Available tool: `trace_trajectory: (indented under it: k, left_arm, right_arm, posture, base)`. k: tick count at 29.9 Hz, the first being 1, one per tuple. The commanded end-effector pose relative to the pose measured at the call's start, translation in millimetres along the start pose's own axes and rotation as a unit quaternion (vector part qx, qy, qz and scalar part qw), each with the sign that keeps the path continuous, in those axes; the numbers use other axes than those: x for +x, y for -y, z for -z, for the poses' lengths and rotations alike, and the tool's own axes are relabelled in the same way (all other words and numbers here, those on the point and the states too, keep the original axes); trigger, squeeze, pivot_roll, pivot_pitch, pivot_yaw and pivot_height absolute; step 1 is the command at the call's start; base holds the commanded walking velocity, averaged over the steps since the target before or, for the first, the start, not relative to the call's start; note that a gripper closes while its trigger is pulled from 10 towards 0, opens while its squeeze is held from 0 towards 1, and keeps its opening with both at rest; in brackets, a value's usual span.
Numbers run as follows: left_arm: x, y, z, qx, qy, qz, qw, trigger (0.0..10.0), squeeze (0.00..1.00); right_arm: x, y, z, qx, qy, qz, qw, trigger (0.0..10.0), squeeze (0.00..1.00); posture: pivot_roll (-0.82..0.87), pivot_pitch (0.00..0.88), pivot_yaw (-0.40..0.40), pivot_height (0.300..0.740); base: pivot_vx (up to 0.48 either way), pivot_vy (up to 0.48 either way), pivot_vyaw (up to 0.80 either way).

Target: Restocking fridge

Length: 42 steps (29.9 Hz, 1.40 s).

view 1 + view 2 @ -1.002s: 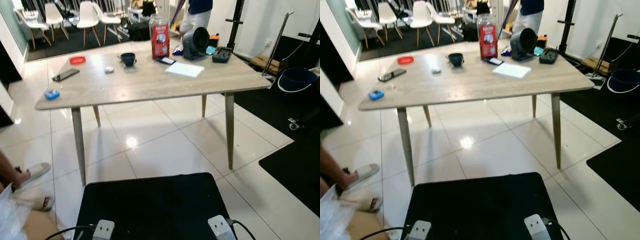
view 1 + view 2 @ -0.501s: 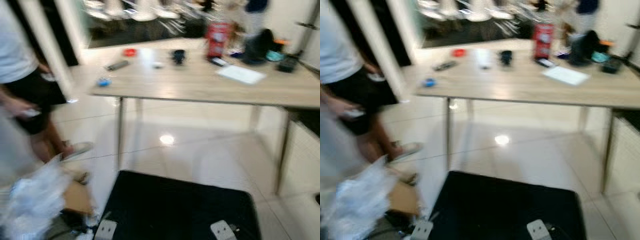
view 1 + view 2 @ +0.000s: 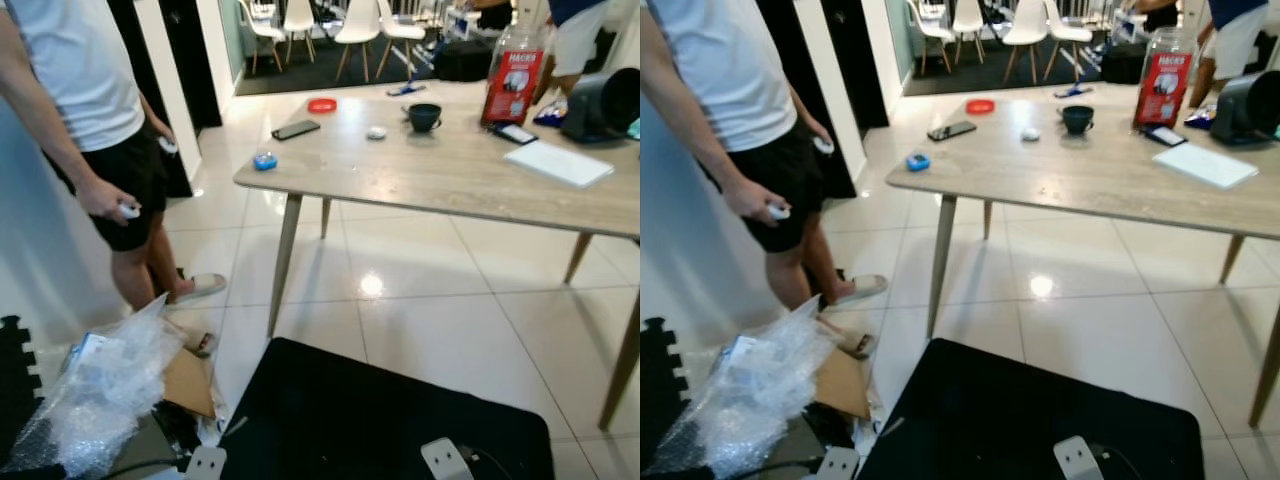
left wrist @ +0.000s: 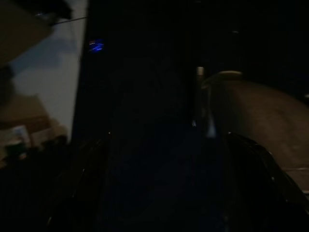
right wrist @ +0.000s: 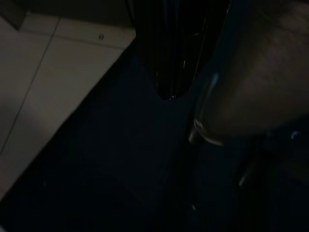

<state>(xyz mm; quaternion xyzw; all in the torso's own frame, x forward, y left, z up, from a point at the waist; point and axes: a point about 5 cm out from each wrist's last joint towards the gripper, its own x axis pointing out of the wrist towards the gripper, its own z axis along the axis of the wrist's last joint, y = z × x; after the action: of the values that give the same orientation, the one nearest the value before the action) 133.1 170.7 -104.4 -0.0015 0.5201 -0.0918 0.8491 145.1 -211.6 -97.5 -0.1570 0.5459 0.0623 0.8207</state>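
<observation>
Pale wood desk (image 3: 440, 170) stood ahead with red-labelled jar (image 3: 512, 85), dark cup (image 3: 424, 117), phone (image 3: 296, 129); person (image 3: 90, 110) stood at my left. Fridge: couldn't spot it. Both end effectors hung in shade, finger state I couldn't tell. Judged step as search; next, find fridge

A home's open dining area with a lived-in, workroom feel: glossy white floor tiles (image 3: 440, 300), a wooden table (image 3: 450, 175) across the upper right strewn with a phone (image 3: 296, 129), cup (image 3: 424, 117) and red-labelled jar (image 3: 512, 80), and white chairs (image 3: 360, 22) along the top edge.
</observation>
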Motion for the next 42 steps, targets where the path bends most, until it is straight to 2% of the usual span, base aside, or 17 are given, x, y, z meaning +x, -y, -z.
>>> trace_trajectory:
  k: [1,9,21,42]
  left_arm:
    - [0.1,0.5,0.8,-0.001,-0.002,-0.002,1.000,10.0,0.00]
    - [0.2,0.7,-0.4,0.003,-0.001,0.005,1.000,10.0,0.00]
    - [0.1,1.2,-0.7,0.008,0.000,0.010,1.000,10.0,0.00]
    - [0.3,0.9,-2.5,0.016,0.001,0.014,1.000,10.0,0.00]
  right_arm:
    - [0.2,-0.3,-1.3,0.003,0.001,0.001,1.000,10.0,0.00]
    - [0.2,-0.7,-0.9,0.001,0.000,0.001,1.000,10.0,0.00]
    - [0.1,-1.1,0.2,-0.001,-0.002,0.000,1.000,10.0,0.00]
    - [0.4,-2.0,-1.8,-0.002,0.000,-0.002,1.000,10.0,0.00]
  posture:
    - [0.00,0.000,0.056,0.740]
    - [0.00,0.000,0.055,0.740]
    - [0.00,0.000,0.054,0.740]
    - [0.00,0.000,0.056,0.740]
  base:
    - [0.000,0.000,0.00]
    - [0.000,0.000,0.00]
    - [0.288,0.000,0.00]
    - [0.461,0.000,0.00]
